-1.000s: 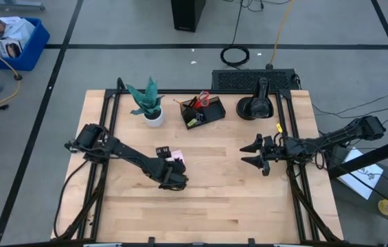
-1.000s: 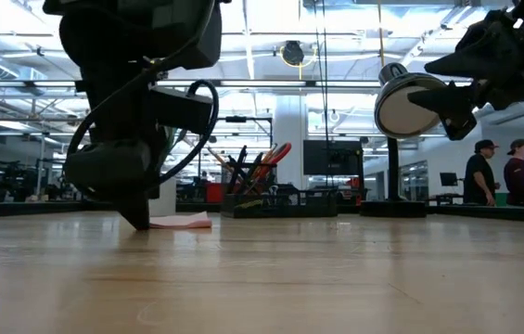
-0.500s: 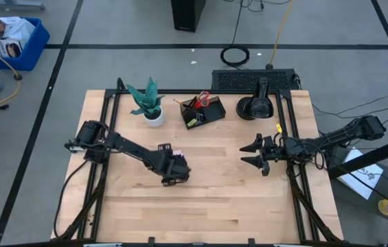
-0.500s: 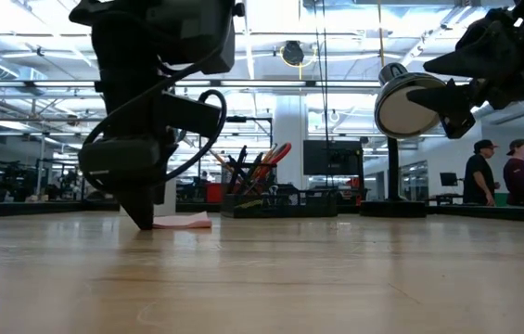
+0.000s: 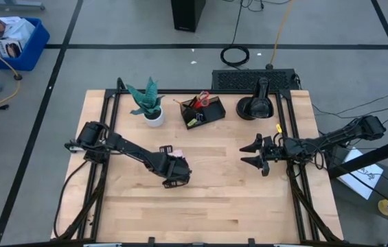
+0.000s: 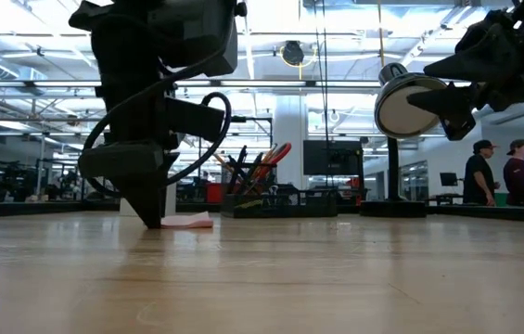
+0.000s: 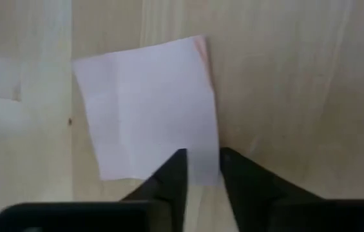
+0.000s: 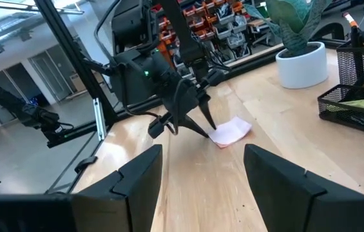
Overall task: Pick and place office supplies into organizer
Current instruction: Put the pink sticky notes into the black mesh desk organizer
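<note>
Sticky notes (image 7: 149, 106), a pale pink pad, lie flat on the wooden table (image 5: 214, 192) a little left of the middle, and the left gripper (image 7: 201, 171) stands right over the pad's edge with its tips pointing down. In the left wrist view its two dark fingers (image 7: 169, 183) are set close together with only a narrow gap, one on each side of the pad's corner, though I cannot tell whether they pinch the paper. In the low view the left gripper (image 6: 155, 218) meets the table top just beside the pad (image 6: 187, 220). From above the left gripper (image 5: 175, 171) hides most of the pad, of which a pink bit (image 5: 178, 154) shows at its far side. The right gripper (image 5: 257, 154) hangs over the right part of the table, well apart from the pad, its fingers (image 8: 136, 177) about half open and holding nothing. At the far edge of the table stands the organizer (image 5: 203, 110), a dark mesh box holding red-handled scissors (image 5: 203, 98) and pens (image 6: 234, 169). To its left is a plant (image 5: 147, 98) in a white pot (image 5: 154, 118), and to its right a black round lamp (image 5: 254, 106). People (image 6: 519, 172) stand in the room beyond the table, far off on the right.
</note>
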You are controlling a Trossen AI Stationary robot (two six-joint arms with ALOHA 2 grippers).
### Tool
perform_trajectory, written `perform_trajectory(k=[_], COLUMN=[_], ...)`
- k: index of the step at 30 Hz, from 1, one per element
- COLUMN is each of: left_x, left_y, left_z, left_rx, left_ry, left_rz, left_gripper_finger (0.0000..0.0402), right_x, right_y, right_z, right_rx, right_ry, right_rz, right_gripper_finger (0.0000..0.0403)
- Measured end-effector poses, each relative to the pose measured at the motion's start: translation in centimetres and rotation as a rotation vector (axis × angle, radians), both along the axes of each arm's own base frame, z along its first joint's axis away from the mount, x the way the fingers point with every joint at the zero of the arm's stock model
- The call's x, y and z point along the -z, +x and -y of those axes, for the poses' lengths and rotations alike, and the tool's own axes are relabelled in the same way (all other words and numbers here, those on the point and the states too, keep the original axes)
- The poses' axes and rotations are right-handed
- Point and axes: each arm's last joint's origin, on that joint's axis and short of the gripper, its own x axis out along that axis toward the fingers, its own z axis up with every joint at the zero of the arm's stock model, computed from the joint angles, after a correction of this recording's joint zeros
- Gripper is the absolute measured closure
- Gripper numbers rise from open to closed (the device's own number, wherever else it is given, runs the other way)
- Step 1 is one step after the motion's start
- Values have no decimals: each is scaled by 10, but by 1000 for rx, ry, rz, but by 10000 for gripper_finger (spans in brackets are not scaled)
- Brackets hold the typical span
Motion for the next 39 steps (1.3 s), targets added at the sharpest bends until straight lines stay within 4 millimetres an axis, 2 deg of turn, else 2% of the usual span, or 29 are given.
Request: perform_trajectory(k=[6,18,24,31,39], left_x=[0,-11,-21,-39,-55], left_y=[0,5,5,15,23], left_z=[5,6,6,13,19], left_rx=[-3,-44,-49,-55,-38], left_ry=[-5,-1,27,29,17], left_rz=[11,-2,-37,14,67], left_gripper_finger=[392,400,401,401,401], right_x=[1,4,4,4,8], right_y=[1,2,2,2,2], right_z=[0,0,0,0,-2], right_rx=[0,0,0,1,-6], right_ry=[-3,-8,-7,1,120], right_rz=[-11,-33,-34,-34,-71], right_gripper_finger=[193,193,193,193,193])
